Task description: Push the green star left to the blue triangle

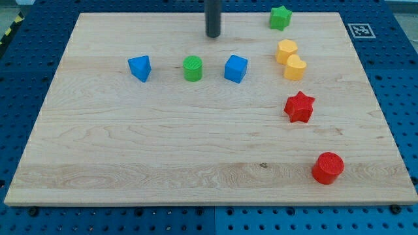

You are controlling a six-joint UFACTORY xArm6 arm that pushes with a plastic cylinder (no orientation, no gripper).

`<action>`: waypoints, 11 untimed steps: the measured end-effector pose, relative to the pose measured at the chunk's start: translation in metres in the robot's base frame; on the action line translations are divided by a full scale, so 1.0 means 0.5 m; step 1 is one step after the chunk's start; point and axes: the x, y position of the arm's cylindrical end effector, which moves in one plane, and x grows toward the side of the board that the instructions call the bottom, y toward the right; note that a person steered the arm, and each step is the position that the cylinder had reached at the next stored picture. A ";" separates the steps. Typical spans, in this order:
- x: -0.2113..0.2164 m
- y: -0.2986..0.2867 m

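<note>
My tip [213, 35] stands near the top of the frame, a little left of centre, on bare wood and touching no block; the rod rises straight out of the view's top edge. It has hold of nothing, being only a plain dark rod. The green star [280, 17] lies to the view's right of my tip and slightly higher, close to the top edge of the wooden board [163, 143], well apart from me. The blue triangle [140, 68] sits to the view's left of my tip and lower, in the upper left part of the board, so my tip stands between the two in the left-right sense. Below my tip, a green cylinder [192, 68] lies just to the left and a blue cube [236, 68] just to the right, both apart from the rod and from each other, in a row with the triangle. Down the right side, below the star, two yellow blocks [290, 59] touch one another, then a red star [300, 107], then a red cylinder [327, 168] near the lower right. A printed marker tag [360, 30] sits at the board's upper right corner.
</note>
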 end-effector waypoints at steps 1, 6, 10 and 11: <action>0.007 0.143; -0.072 0.433; -0.072 0.173; -0.072 0.120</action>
